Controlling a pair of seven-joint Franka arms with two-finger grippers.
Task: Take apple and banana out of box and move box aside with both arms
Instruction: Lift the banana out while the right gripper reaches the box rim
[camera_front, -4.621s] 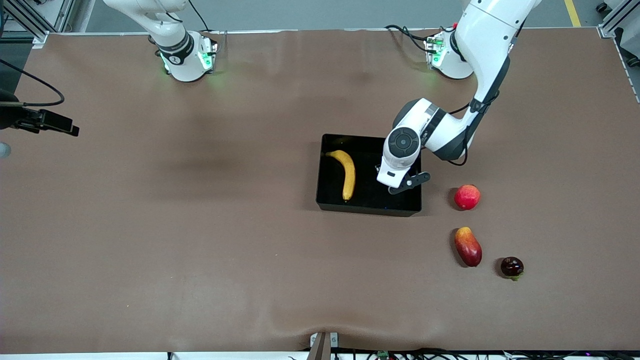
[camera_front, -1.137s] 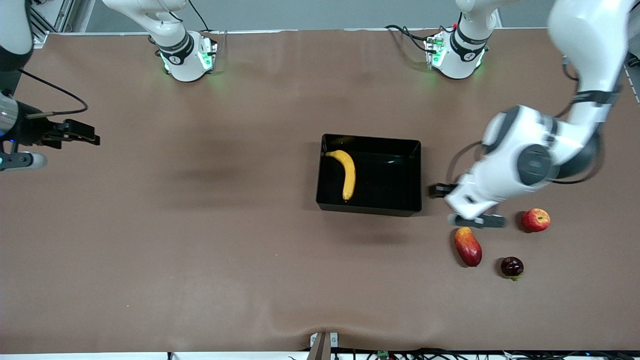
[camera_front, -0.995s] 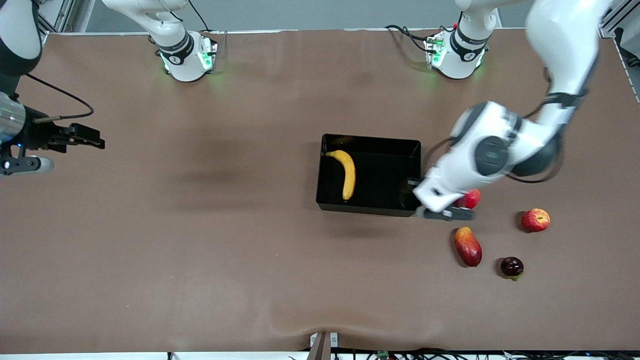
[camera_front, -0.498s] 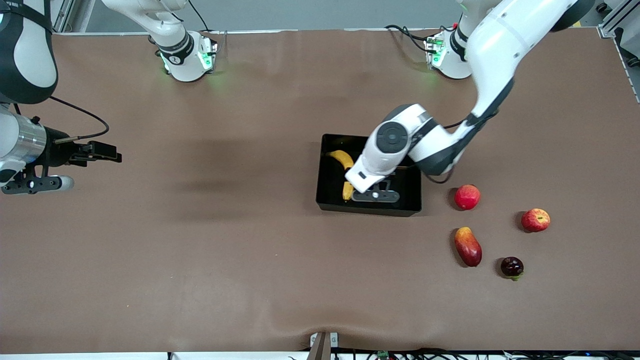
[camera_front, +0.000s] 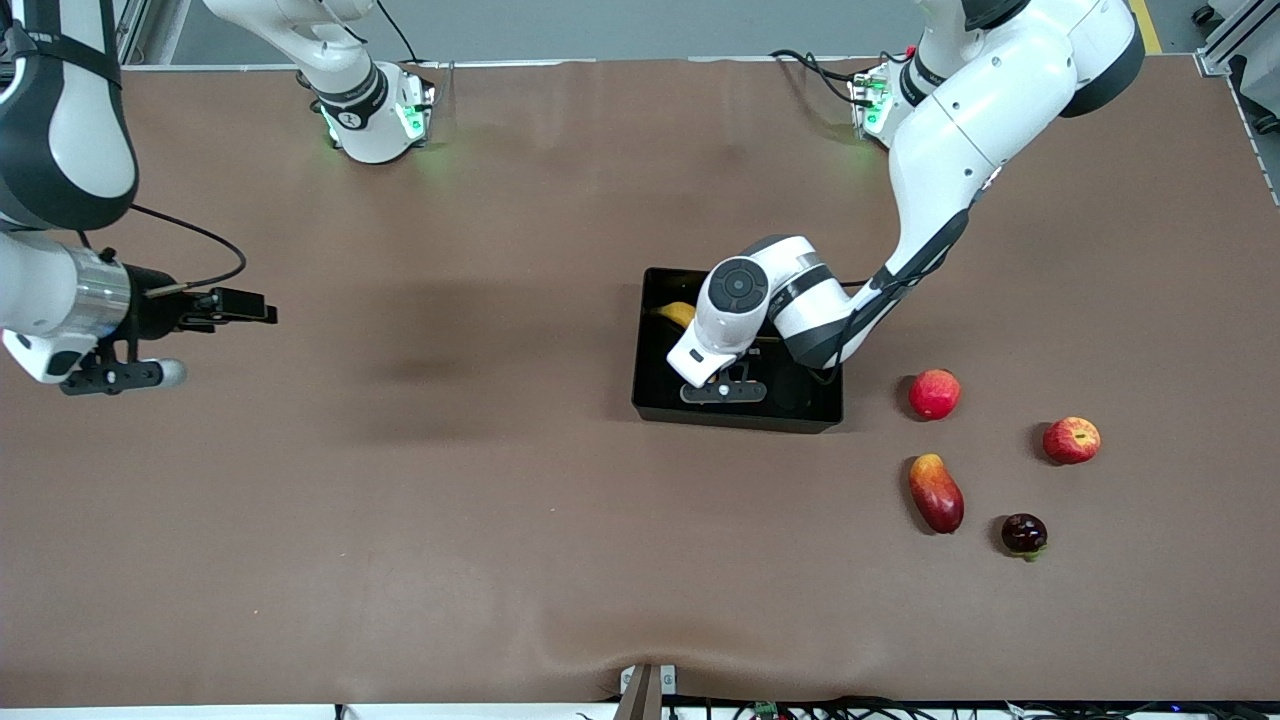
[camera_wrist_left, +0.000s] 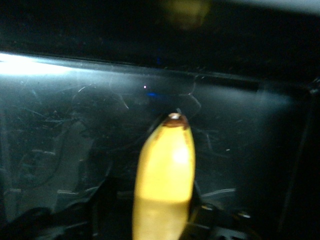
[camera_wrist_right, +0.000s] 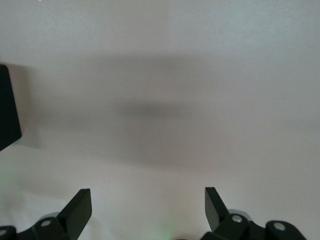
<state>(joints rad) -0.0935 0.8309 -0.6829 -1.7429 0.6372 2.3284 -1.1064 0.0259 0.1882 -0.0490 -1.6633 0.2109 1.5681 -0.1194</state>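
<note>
Risk here sits mostly in the grip on the banana (camera_front: 678, 312). The left gripper (camera_wrist_left: 162, 227) is down inside the box (camera_front: 740, 422), and in the left wrist view its jaws are still closing on the two sides of the fruit, whose dark tip sticks out past them toward the glossy black wall. From the front, the arm's wrist hides all but one yellow end, so how far along its length the banana will be pinched cannot be told.

If the hold is off-centre, the curved, smooth fruit could probably swing or slide out as it rises. The banana also lies close to the box wall at the right arm's end, so a slanted lift might catch the rim and drag or tip the light bin.

The apple (camera_front: 1071, 440) lies out on the surface (camera_front: 480, 500), well apart from the box toward the left arm's end. It shares that patch with a pink-red round fruit (camera_front: 934, 393), a mango (camera_front: 936, 492) and a small dark fruit (camera_front: 1023, 533). Setting the banana down there could knock one of them rolling.

The right gripper (camera_wrist_right: 147, 200) hangs over bare surface near the right arm's end, jaws spread wide and holding nothing; that arm is moving. The box has not yet been moved aside.
</note>
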